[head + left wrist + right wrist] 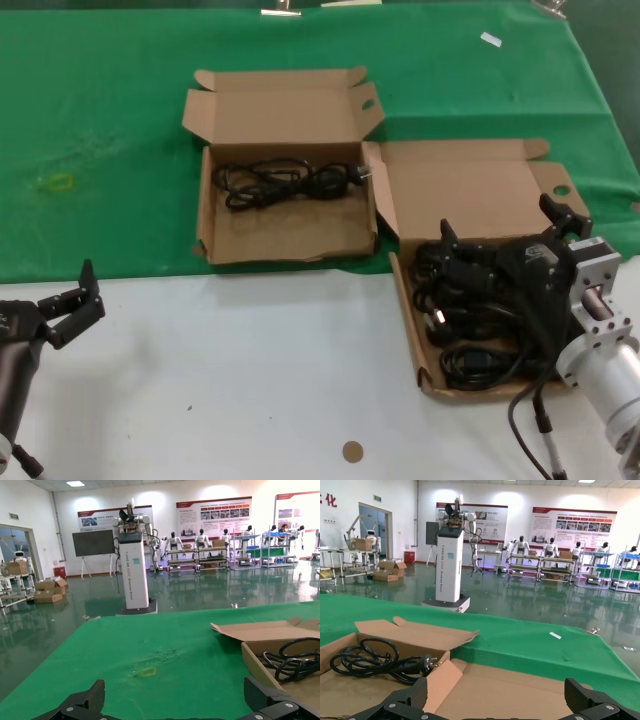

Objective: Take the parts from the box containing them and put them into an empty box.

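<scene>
The longer, skewed box (408, 312) at the right holds several black cord bundles (478, 325). My right gripper (500, 218) hovers open over its far end, fingers spread with nothing between them. In the right wrist view that gripper (497, 700) looks over the box's plain lid (520, 687). The squarish box (290, 238) stands to the left on the green cloth and holds one looped cord (290, 183), also seen as the cord (375, 662) in the right wrist view. My left gripper (70, 300) waits open at the near left, well away from both boxes.
The longer box straddles the edge where the green cloth (110, 120) meets the white table (250, 380). A small brown disc (352, 451) lies on the white part. A yellow mark (57, 183) shows on the cloth at the left. In the left wrist view the squarish box (270, 632) is off to one side.
</scene>
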